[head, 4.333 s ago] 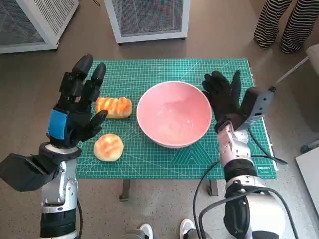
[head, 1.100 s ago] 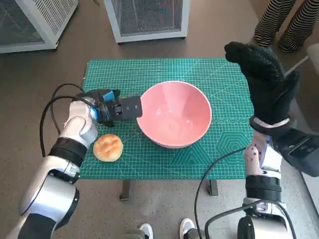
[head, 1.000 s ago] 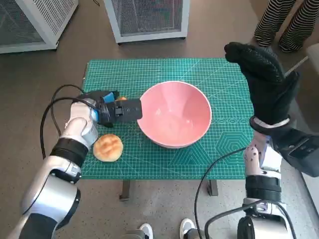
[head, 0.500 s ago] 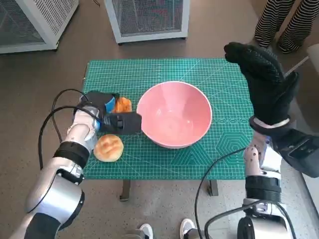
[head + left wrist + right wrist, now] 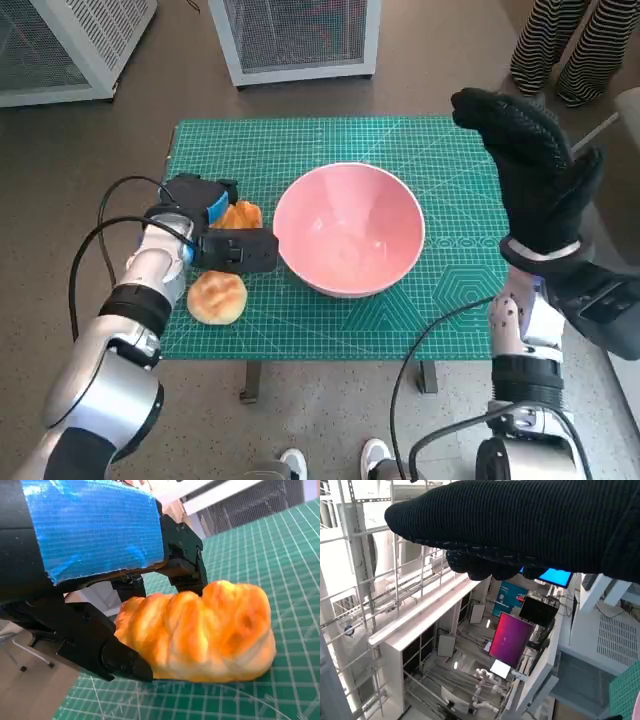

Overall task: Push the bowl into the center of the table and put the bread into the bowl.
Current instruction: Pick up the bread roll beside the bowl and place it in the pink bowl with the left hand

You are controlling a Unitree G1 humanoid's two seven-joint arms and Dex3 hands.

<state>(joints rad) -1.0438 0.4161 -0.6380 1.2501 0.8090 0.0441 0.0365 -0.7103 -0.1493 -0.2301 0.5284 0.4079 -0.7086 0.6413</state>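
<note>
No legible writing; left hand [image 5: 205, 222] grips bread [image 5: 200, 630] beside bowl [image 5: 349, 228].

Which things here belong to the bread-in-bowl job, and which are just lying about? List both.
Job:
pink bowl
long bread, left hand on it
round bread
right hand, raised

Lying about:
green cutting mat
white mesh cabinets
a person's striped legs

Brown floor [image 5: 90, 140], white mesh cabinets [image 5: 298, 35].
</note>
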